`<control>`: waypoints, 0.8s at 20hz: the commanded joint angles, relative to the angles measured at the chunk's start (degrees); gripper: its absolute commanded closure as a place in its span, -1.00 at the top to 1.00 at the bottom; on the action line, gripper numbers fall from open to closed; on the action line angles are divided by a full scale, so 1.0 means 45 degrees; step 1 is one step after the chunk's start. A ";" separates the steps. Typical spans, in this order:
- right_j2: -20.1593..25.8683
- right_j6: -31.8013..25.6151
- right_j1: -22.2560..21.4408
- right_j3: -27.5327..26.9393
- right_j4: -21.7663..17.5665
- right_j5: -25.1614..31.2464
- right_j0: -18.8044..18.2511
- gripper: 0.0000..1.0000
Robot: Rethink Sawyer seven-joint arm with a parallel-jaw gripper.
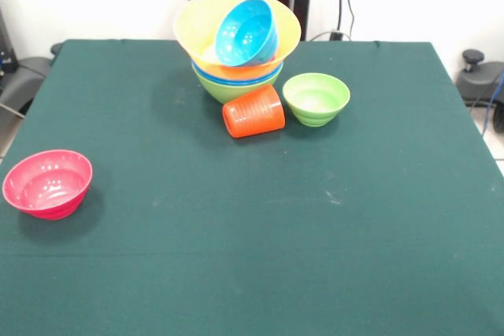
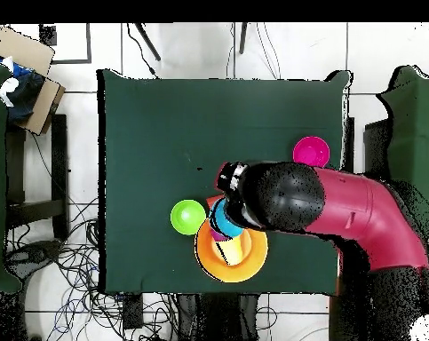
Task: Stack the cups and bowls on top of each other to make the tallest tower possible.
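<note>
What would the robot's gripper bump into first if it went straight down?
Probably the light-blue bowl tilted in the big yellow bowl, or the orange cup lying beside the pile. From above, the gripper hangs near them, high above the table, but I can't say which.

You're looking at a thick, rounded crimson-red plastic arm casing (image 2: 364, 213), ending in a bulbous black speckled joint housing (image 2: 275, 197) with pale fittings.

Bowls: pink-red bowl (image 1: 47, 183), small green bowl (image 1: 316, 98), five in the tower (image 1: 236, 41), perhaps; one orange-red cup (image 1: 253, 112).
</note>
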 commanded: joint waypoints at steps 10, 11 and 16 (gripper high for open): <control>0.0348 -0.1553 -0.0350 0.1539 -0.0458 0.0180 0.0091 1.00; 0.0338 -0.1587 -0.0437 0.1634 -0.0373 0.0187 0.0043 1.00; 0.0276 -0.1778 -0.0957 0.1906 -0.0142 0.0608 -0.0060 1.00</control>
